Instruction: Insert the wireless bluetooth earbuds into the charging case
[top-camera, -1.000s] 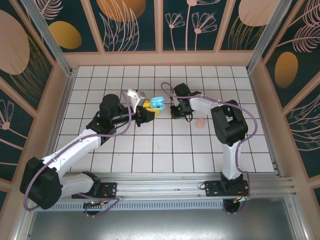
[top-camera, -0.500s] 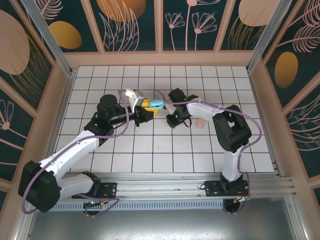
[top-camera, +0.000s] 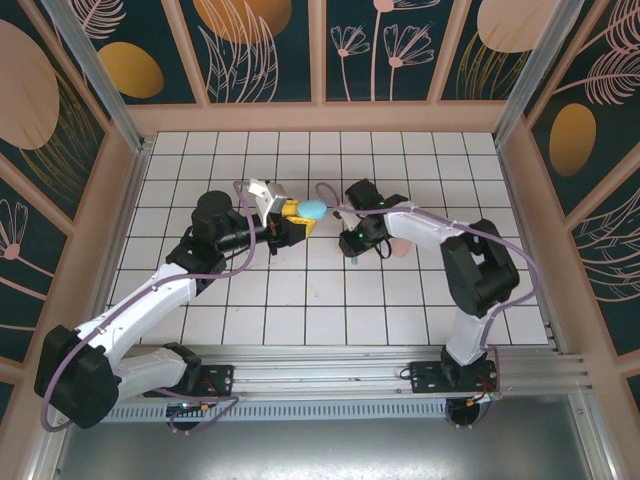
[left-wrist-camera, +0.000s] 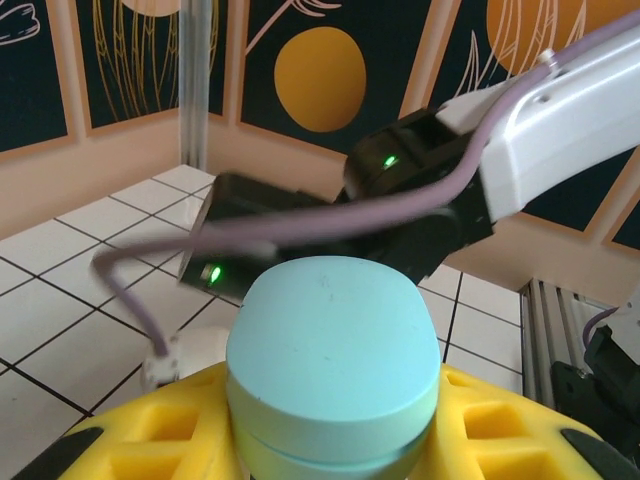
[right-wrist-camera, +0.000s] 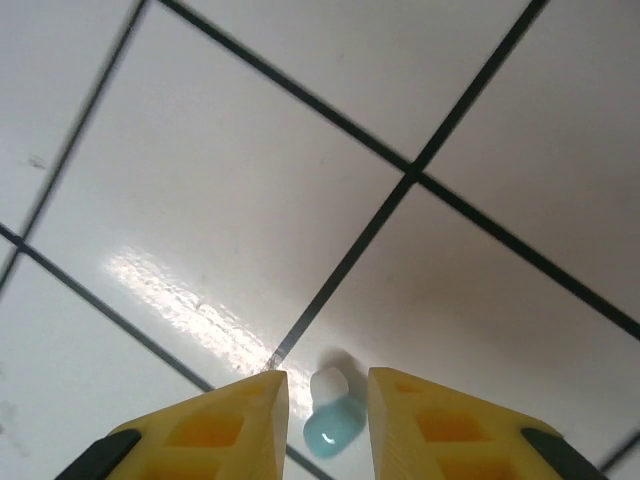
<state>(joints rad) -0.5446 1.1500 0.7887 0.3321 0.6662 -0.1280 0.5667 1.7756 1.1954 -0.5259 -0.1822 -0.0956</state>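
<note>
My left gripper (top-camera: 299, 216) is shut on the teal charging case (top-camera: 313, 209) and holds it above the tiles. In the left wrist view the case (left-wrist-camera: 333, 350) sits between the yellow fingers (left-wrist-camera: 490, 420), its lid seam showing and the lid down. Just right of it, my right gripper (top-camera: 352, 250) points down at the floor. A teal earbud (right-wrist-camera: 333, 422) with a white tip lies on the tile between the right gripper's (right-wrist-camera: 325, 398) fingertips, with a gap on each side. The same earbud (top-camera: 353, 261) shows as a teal speck under the gripper.
A small pink object (top-camera: 401, 247) lies on the tiles just on the near side of the right forearm. The right arm (left-wrist-camera: 540, 140) crosses close behind the held case. Wooden walls (top-camera: 320, 118) enclose the white tiled floor.
The right gripper has swung away from the case, toward the near side. Its jaws have parted around the teal earbud. The left gripper keeps hold of the case.
</note>
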